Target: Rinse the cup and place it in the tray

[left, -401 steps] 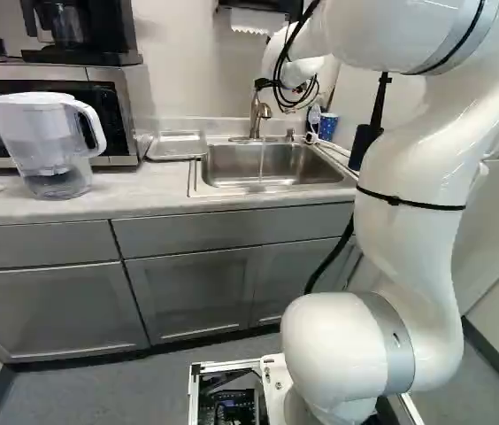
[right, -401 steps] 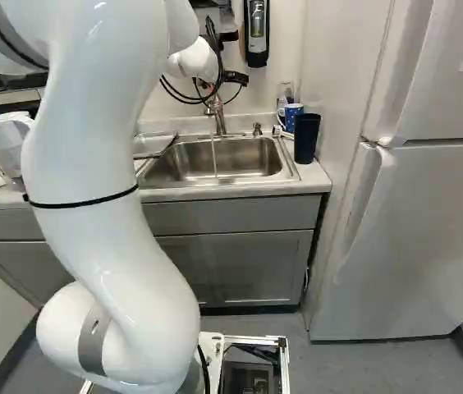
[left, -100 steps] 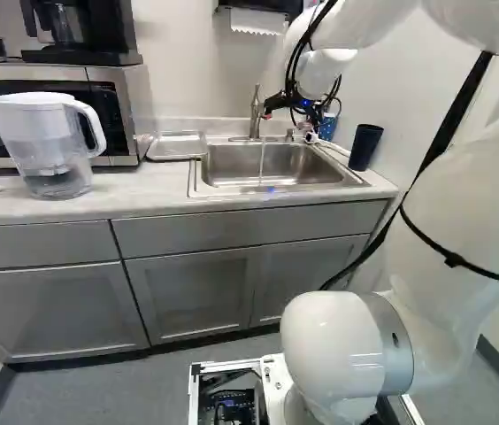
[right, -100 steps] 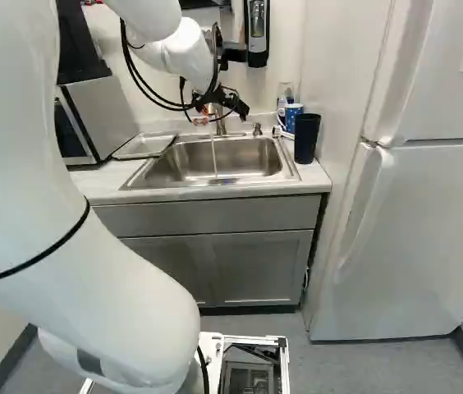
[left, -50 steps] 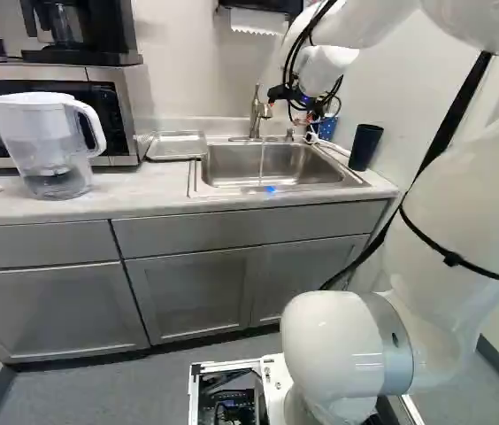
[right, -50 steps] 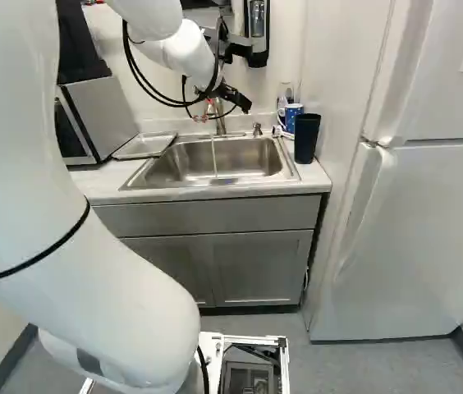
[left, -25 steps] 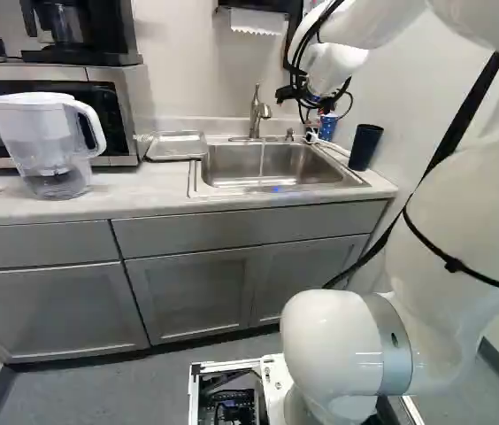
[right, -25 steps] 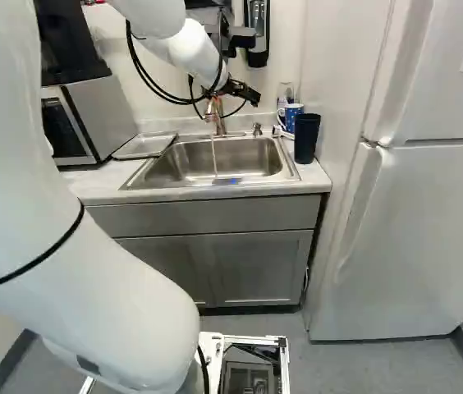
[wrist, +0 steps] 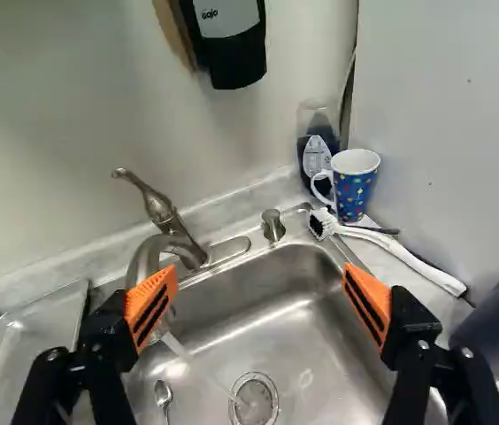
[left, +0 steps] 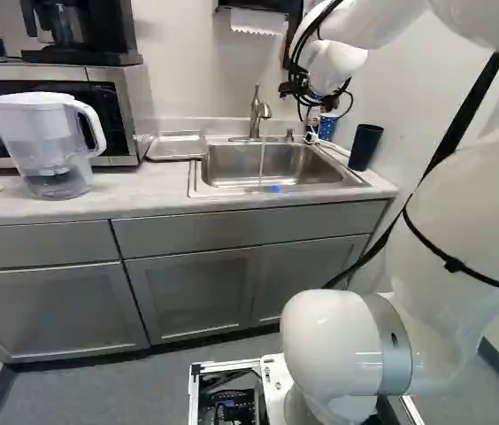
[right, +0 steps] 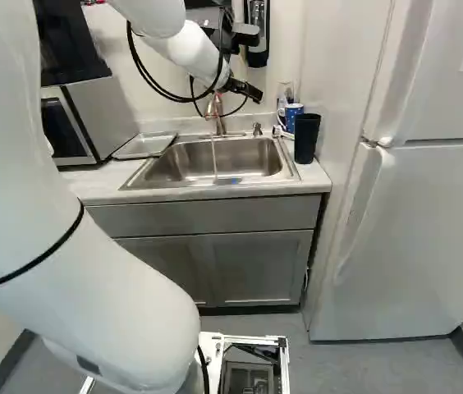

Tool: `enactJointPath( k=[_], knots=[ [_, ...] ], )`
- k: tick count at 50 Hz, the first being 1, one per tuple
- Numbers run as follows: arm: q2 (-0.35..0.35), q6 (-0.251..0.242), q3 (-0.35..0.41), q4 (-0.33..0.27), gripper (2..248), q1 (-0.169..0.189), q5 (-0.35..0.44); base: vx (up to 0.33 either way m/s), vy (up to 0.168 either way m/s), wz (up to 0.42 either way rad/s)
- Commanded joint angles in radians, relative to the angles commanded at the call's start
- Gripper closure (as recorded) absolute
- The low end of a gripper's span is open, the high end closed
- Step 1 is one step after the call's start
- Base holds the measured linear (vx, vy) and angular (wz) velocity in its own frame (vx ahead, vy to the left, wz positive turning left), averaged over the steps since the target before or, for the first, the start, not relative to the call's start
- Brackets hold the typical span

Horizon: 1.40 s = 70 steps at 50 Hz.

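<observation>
Left base view shows the gripper [left: 307, 99] above the back of the steel sink [left: 263, 181], to the right of the faucet [left: 260, 111], at the end of the raised white arm [left: 342, 27]. A stream of water [left: 262, 159] runs down from the faucet into the basin. Just beside the sink, to its left, a metal tray [left: 176, 147] lies flat on the counter [left: 139, 197]; a water pitcher [left: 50, 133] stands farther left, in front of the microwave [left: 117, 97]. The dark cup [left: 365, 147] stands upright on the counter, right of the basin.

Right base view puts the dark cup between the sink and the refrigerator [right: 428, 213], with a blue mug [right: 294, 115] behind it. A soap dispenser [right: 257, 29] hangs on the wall above.

Wrist view has the gripper [wrist: 261, 288] spread wide, its two orange pads [wrist: 150, 305] well apart. The faucet's spout passes partly behind one finger. Past the other finger stands the dark cup, partly in sight; farther ahead are the mug, patterned with coloured dots, and a dish brush [wrist: 400, 252] lying by the rim. In the basin, a spoon [wrist: 164, 396] lies near the drain [wrist: 254, 401].
</observation>
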<state>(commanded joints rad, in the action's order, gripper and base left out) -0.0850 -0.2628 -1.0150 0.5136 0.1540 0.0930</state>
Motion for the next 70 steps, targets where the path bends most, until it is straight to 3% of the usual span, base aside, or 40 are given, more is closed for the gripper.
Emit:
enactJointPath(
  k=[10, 15, 56, 70],
  knots=[
    [-0.009, -0.002, 0.009, 0.037, 3, 0.006, 0.037, 0.0, 0.0, 0.0],
    [-0.015, -0.032, 0.014, 0.056, 3, 0.011, 0.055, 0.0, 0.0, 0.0],
    [-0.018, -0.452, 0.055, 0.247, 3, 0.029, 0.19, 0.0, 0.0, 0.0],
    [-0.004, -0.452, 0.072, 0.315, 3, 0.029, 0.246, 0.0, 0.0, 0.0]
  ],
)
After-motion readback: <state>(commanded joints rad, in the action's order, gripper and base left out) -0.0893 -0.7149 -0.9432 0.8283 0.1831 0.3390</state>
